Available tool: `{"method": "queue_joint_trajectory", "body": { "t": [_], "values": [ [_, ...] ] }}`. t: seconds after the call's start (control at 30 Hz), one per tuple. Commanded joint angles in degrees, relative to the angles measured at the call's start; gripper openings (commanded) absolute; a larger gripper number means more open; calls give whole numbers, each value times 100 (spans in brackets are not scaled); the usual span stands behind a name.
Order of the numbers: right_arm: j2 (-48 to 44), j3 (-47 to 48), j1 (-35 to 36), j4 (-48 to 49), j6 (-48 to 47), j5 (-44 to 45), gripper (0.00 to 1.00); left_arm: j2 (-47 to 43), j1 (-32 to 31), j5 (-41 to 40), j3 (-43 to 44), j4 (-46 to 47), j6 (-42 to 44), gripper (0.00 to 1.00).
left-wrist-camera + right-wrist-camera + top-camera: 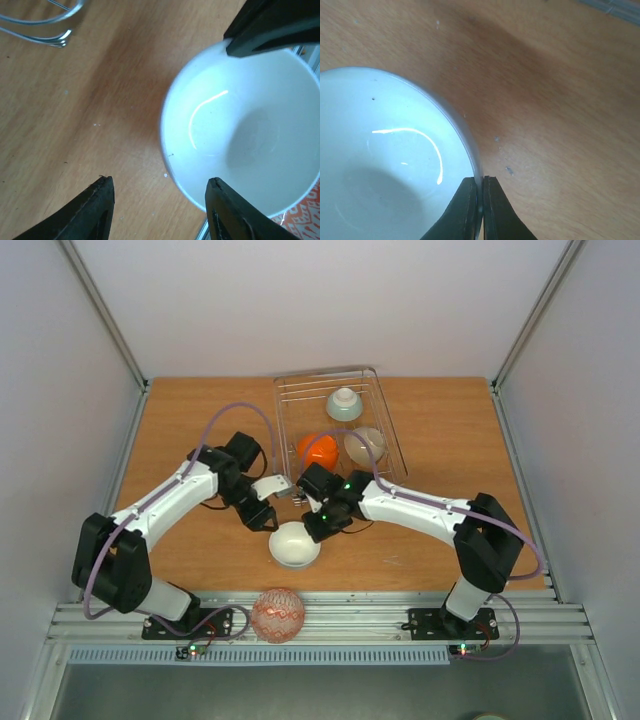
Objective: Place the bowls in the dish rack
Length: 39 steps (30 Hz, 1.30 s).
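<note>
At the near edge, on the metal rail (400, 615) in front of the bench (440, 440), the red-patterned bowl (277, 615) sits between the two arm bases, untouched. Just beyond it, close to the near edge at mid-width, the white bowl (295, 546) is held upright above the wood.

The right pincer (481, 200) is closed thin on this bowl's rim, one finger inside the wall and one outside, at the far-right side. The left pincer (160, 210) hangs about half open at the far-left side and holds nothing. One finger overlaps the rim in its own view, but whether it touches I cannot tell.

The right arm has the grip, but the carry looks to be the left arm's job. The rack (290, 405) lies straight beyond the bowl, toward the far edge. It holds the orange bowl (318, 450) and beige bowl (365, 445) at its near end and an upturned pale bowl (344, 403) farther back. Its far-left part looks free.
</note>
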Motion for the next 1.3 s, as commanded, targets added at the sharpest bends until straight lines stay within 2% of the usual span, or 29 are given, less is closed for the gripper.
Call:
{"method": "queue_joint_trajectory", "body": {
  "t": [0.0, 0.2, 0.23, 0.33, 0.37, 0.4, 0.7, 0.73, 0.83, 0.9, 1.13, 1.27],
  "values": [
    [-432, 415, 87, -251, -77, 507, 1, 32, -311, -440, 12, -144, -150, 51],
    [-411, 504, 111, -282, -104, 668, 1, 304, -593, -575, 36, -182, -165, 48],
    [-409, 508, 115, -280, -104, 674, 1, 328, -626, -573, 48, -197, -153, 42],
    [-407, 513, 136, -279, -108, 710, 1, 342, -676, -569, 50, -205, -139, 12],
    [-406, 513, 137, -279, -112, 722, 1, 344, -684, -553, 46, -198, -143, 4],
    [-408, 513, 144, -275, -113, 736, 1, 345, -688, -535, 46, -206, -140, 1],
    [-439, 498, 155, -213, -156, 803, 2, 179, -689, -289, 20, -200, -7, 0],
    [-495, 477, 155, -179, -163, 823, 7, 109, -689, -301, 7, -151, -13, 1],
    [-789, 278, 155, 98, -204, 709, 37, -189, -678, -207, -57, 3, 22, 0],
    [-1040, 133, 155, 315, -236, 528, 51, -342, -603, 40, -60, -8, 86, 1],
    [-1836, -287, 155, 943, -147, 212, 71, -777, 23, 1260, -66, -16, 344, 0],
    [-2174, -445, 155, 1245, -17, -43, 79, -1180, 242, 1445, -271, 488, 209, 1]
  ]
}}
